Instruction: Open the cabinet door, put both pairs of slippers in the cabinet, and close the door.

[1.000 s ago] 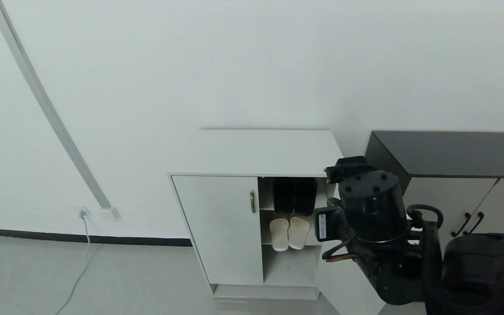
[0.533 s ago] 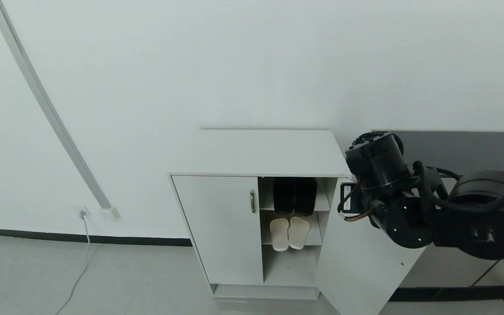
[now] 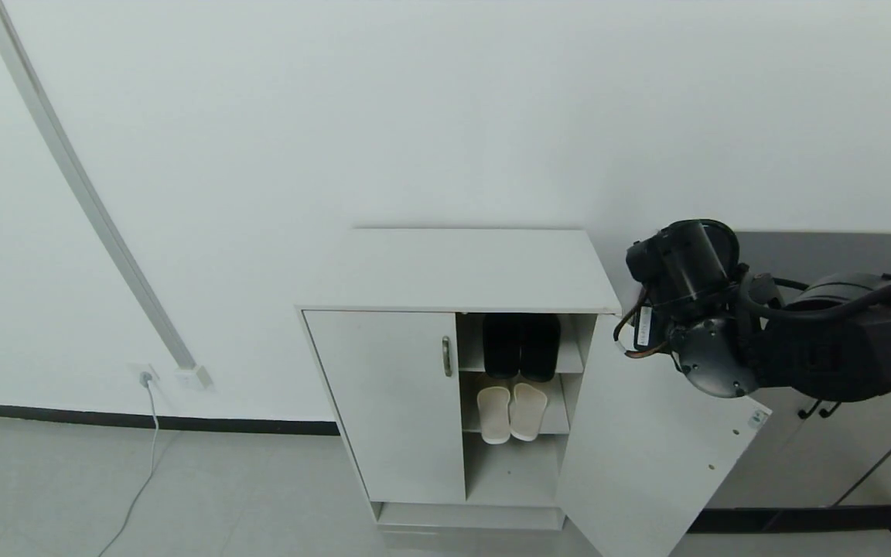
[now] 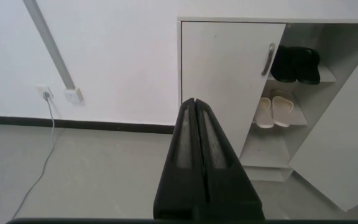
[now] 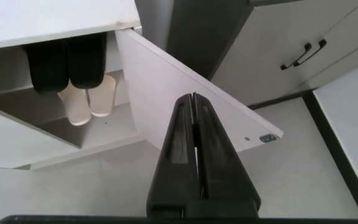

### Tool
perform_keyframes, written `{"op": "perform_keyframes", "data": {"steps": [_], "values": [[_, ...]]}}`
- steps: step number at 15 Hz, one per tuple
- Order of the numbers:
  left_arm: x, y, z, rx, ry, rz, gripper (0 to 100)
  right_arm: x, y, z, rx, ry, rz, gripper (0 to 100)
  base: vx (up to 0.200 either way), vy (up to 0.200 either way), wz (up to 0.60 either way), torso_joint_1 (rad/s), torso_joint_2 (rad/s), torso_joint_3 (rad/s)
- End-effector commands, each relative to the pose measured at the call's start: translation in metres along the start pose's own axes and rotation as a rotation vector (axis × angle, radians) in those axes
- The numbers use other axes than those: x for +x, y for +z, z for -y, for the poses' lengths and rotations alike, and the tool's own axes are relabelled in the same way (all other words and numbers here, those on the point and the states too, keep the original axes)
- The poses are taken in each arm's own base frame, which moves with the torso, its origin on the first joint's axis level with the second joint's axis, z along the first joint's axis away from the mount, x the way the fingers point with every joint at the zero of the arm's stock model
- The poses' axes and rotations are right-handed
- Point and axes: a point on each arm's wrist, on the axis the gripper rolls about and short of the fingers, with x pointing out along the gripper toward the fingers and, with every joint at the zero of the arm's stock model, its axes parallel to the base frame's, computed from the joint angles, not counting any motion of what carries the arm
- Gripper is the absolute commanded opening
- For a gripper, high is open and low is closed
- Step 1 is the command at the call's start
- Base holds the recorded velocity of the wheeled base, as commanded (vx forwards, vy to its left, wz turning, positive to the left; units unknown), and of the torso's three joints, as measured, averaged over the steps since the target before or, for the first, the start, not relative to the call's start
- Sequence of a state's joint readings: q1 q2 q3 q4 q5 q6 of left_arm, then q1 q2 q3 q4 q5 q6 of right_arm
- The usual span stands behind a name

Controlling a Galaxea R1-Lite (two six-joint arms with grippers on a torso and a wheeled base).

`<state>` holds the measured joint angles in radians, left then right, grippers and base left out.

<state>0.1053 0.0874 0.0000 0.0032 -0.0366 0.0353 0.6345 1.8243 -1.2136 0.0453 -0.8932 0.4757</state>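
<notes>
The white cabinet (image 3: 453, 271) has its left door shut and its right door (image 3: 646, 456) swung open. Black slippers (image 3: 521, 344) sit on the top shelf, and white slippers (image 3: 512, 411) on the shelf below. The left wrist view shows the black pair (image 4: 296, 64), the white pair (image 4: 276, 111) and my left gripper (image 4: 196, 102), shut and empty, out in front of the cabinet over the floor. My right arm (image 3: 693, 325) is beside the open door's upper corner. My right gripper (image 5: 193, 98) is shut and empty above the door (image 5: 148, 74), with both pairs (image 5: 67, 62) (image 5: 89, 102) inside.
A dark-topped cabinet (image 3: 801, 271) with black handles stands right of the open door. A wall socket with a cable (image 3: 148, 379) and a slanted wall conduit (image 3: 74, 178) are at the left. Grey floor (image 3: 221, 495) lies free before the cabinet's left half.
My right arm rose and swung right, from in front of the cabinet opening to beside the open door's top corner. The slippers have stayed put.
</notes>
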Motion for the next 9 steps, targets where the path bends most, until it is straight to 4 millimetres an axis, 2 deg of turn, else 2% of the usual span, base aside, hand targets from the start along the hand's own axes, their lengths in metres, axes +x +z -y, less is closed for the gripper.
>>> {"op": "perform_keyframes", "data": {"steps": [1, 3, 6, 9], "values": [[0.0, 0.0, 0.0, 0.0, 0.0, -0.001, 0, -0.005, -0.008, -0.006, -0.032, 0.029, -0.003, 0, 0.0, 0.0, 0.0, 0.0, 0.0, 0.0], [0.0, 0.0, 0.0, -0.002, 0.0, -0.001, 0, -0.016, -0.016, -0.017, -0.048, 0.084, 0.01, 0, 0.0, 0.0, 0.0, 0.0, 0.0, 0.0], [0.0, 0.0, 0.0, -0.002, 0.0, -0.001, 0, -0.018, -0.028, -0.02, -0.079, 0.113, 0.032, 0, 0.0, 0.0, -0.6, -0.001, 0.0, -0.002], [0.0, 0.0, 0.0, -0.002, 0.0, -0.001, 0, -0.017, -0.031, -0.02, -0.086, 0.123, 0.051, 0, 0.0, 0.0, -0.6, -0.001, 0.0, 0.004]]}}
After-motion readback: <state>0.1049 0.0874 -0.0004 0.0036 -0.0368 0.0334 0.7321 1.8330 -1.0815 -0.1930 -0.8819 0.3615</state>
